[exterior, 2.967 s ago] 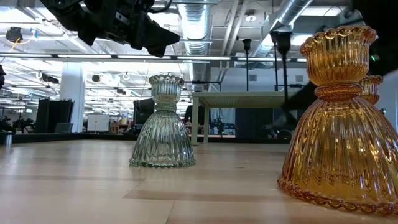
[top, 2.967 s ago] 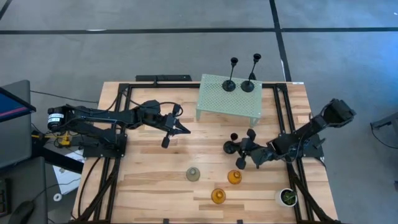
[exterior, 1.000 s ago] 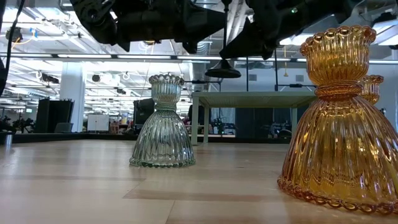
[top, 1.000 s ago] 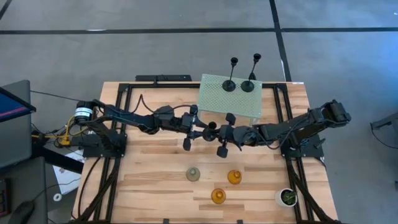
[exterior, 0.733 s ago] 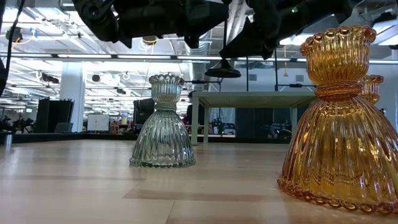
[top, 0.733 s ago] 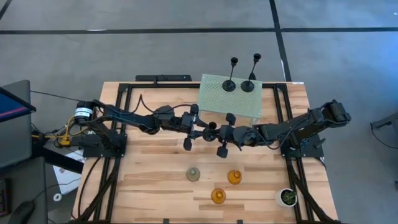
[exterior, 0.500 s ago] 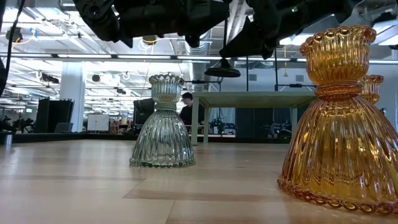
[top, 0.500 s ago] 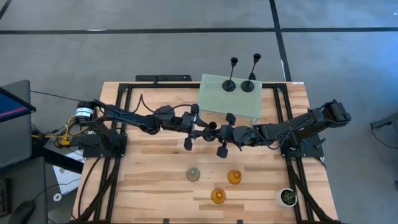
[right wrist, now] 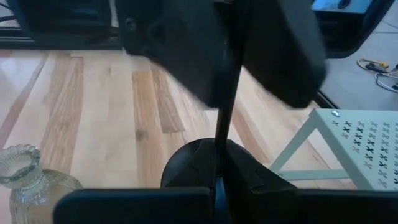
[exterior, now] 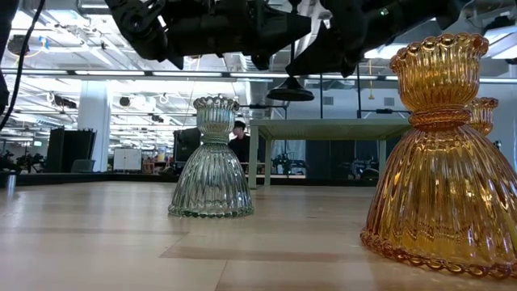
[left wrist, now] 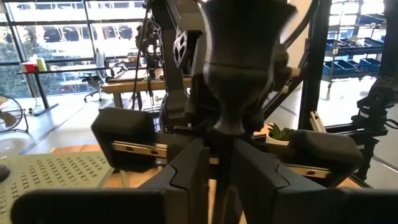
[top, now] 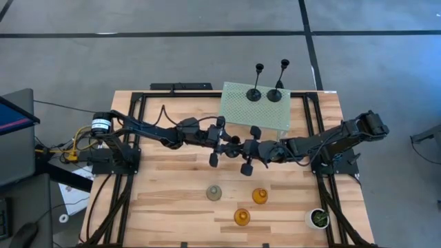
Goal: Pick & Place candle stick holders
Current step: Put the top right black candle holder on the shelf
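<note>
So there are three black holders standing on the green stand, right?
Not quite: the high view shows two black holders on the green stand. The third is in the air between the left tool and right tool.

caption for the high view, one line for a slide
Left gripper and right gripper meet mid-table at a black candle holder.

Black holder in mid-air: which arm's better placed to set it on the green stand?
Right, probably. The right gripper clamps the black holder, lifted off the table, with the green stand close beside it. The left gripper is at the holder too, but its hold isn't clear.
</note>
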`<act>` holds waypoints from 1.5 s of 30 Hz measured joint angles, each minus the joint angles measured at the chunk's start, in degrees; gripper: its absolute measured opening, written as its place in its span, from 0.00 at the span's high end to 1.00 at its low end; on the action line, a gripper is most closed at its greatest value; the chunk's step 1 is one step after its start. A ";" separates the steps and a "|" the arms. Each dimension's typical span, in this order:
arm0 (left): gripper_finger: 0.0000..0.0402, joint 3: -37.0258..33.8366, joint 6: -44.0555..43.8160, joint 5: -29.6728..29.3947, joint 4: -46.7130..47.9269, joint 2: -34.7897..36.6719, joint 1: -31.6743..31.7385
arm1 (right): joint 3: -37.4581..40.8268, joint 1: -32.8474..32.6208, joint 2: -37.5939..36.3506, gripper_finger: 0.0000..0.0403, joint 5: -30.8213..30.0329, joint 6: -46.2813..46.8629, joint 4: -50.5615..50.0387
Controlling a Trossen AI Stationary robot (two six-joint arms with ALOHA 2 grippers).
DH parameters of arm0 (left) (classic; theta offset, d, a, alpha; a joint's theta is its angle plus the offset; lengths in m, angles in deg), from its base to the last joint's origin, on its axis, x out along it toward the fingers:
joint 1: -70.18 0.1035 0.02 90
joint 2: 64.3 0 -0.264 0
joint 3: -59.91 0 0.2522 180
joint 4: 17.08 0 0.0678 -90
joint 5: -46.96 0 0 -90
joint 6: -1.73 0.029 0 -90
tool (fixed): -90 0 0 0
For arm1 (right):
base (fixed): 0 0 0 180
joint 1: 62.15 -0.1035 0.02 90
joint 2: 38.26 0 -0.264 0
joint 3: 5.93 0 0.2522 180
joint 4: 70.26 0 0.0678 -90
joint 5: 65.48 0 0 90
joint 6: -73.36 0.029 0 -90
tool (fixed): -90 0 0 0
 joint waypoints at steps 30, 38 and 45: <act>0.95 0.00 0.17 -0.04 -0.04 0.02 0.04 | 0.00 0.07 0.00 1.00 0.00 0.14 -0.06; 0.96 0.00 -0.22 -0.11 0.08 0.02 0.04 | 0.00 0.04 0.00 0.91 0.00 -0.06 -0.06; 0.97 -0.02 -0.22 0.20 0.68 0.02 0.46 | 0.02 -1.24 -1.18 0.78 -0.24 -0.08 -1.76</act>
